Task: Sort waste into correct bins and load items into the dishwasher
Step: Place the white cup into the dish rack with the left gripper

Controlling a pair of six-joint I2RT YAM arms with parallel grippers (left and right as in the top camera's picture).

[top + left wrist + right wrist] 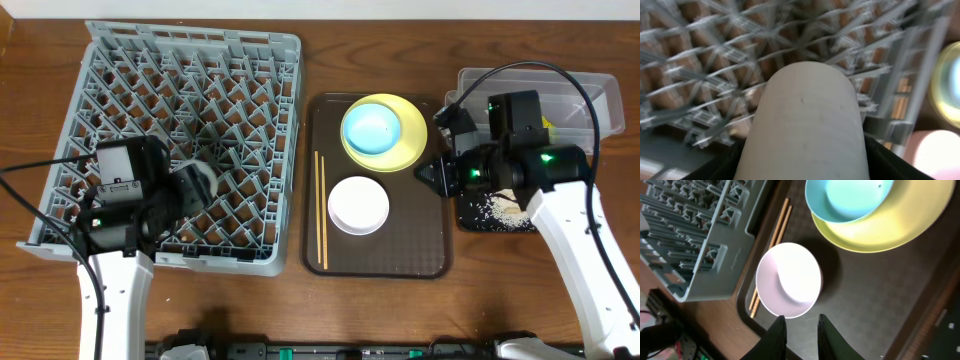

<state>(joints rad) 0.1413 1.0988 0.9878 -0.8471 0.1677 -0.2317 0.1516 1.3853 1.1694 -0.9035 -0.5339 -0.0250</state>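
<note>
My left gripper (190,190) is shut on the small white cup (810,115), holding it over the front part of the grey dishwasher rack (180,90). The cup fills the lower middle of the left wrist view. On the brown tray (400,255) sit a light blue bowl (372,127) on a yellow plate (412,140), a pinkish-white bowl (358,204) and wooden chopsticks (321,210). My right gripper (801,317) hovers above the tray's right side, just right of the pinkish-white bowl (790,280). Its fingers stand a narrow gap apart with nothing between them.
A clear plastic tub (590,95) stands at the back right. In front of it is a black tray (470,222) with white rice scraps (492,210), partly under my right arm. The rack's wall (685,235) borders the brown tray on the left.
</note>
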